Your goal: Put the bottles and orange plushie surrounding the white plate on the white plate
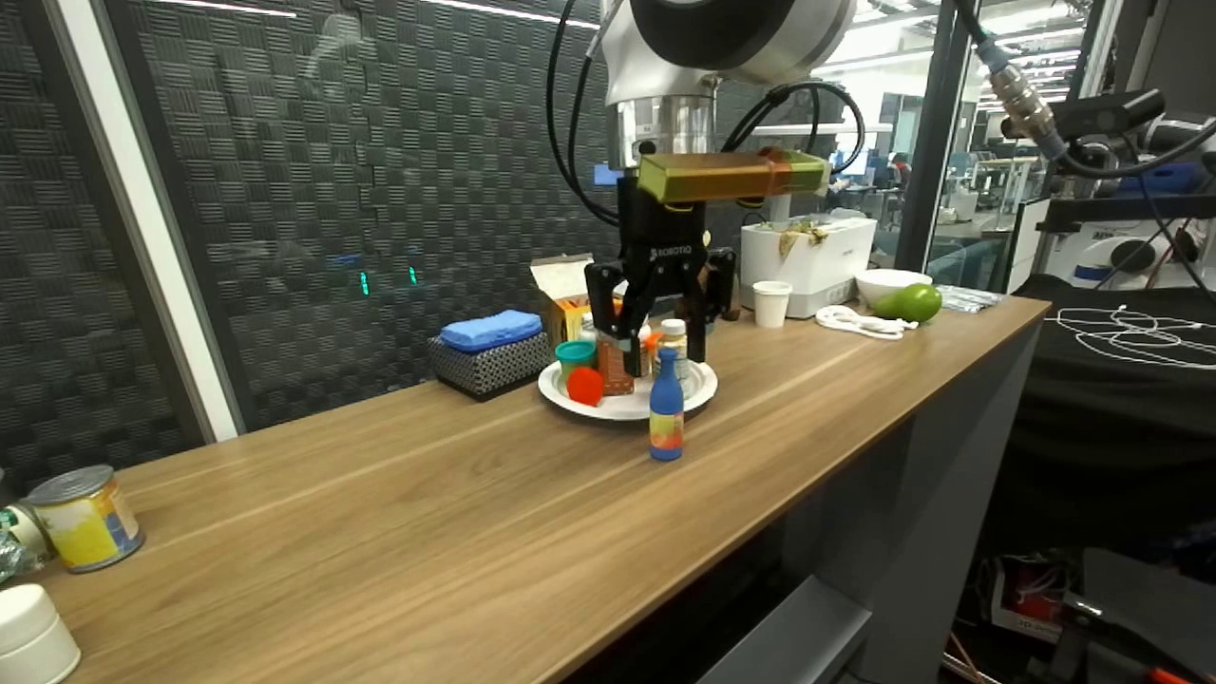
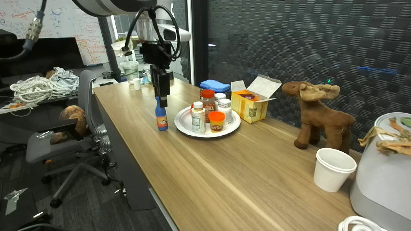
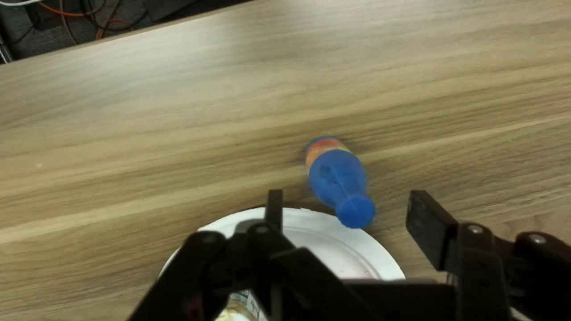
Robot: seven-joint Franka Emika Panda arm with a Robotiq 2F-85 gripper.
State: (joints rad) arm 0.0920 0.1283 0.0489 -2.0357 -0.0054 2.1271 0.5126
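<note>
Nearest my wrist camera is the dark gripper point(image 3: 345, 217), its two fingers spread apart, with the top of a blue bottle point(image 3: 337, 176) showing in the gap between them, clear of both. In both exterior views I see that bottle standing upright on the wood-grain worktop point(image 1: 408, 532), just beside a white plate point(image 2: 182, 122) and off its rim, its label orange and yellow. The gripper points straight down, its fingertips near the bottle's top. On the plate, upright containers crowd together: a white-capped bottle point(image 2: 198, 119), a red-lidded jar point(image 2: 208, 104), a white bottle point(image 2: 226, 113) and a small Play-Doh tub point(image 2: 216, 122) with an orange lid. In an exterior view I also make out a rounded red-orange item point(image 1: 585, 386) on the plate, its kind unclear to me, with a teal-lidded tub point(image 1: 575, 355) just beside it. Near a dark textured wall point(image 2: 298, 41) stand an open yellow carton point(image 2: 249, 107) and a patterned box point(image 1: 494, 367) with a blue cloth point(image 1: 491, 330) on top. Along the worktop to one side I have a brown plush moose point(image 2: 322, 117) and a white paper cup point(image 2: 332, 171) next to a pale appliance point(image 2: 383, 173); toward the opposite end are a yellow-labelled can point(image 1: 87, 522) and a white jar point(image 1: 36, 635).
</note>
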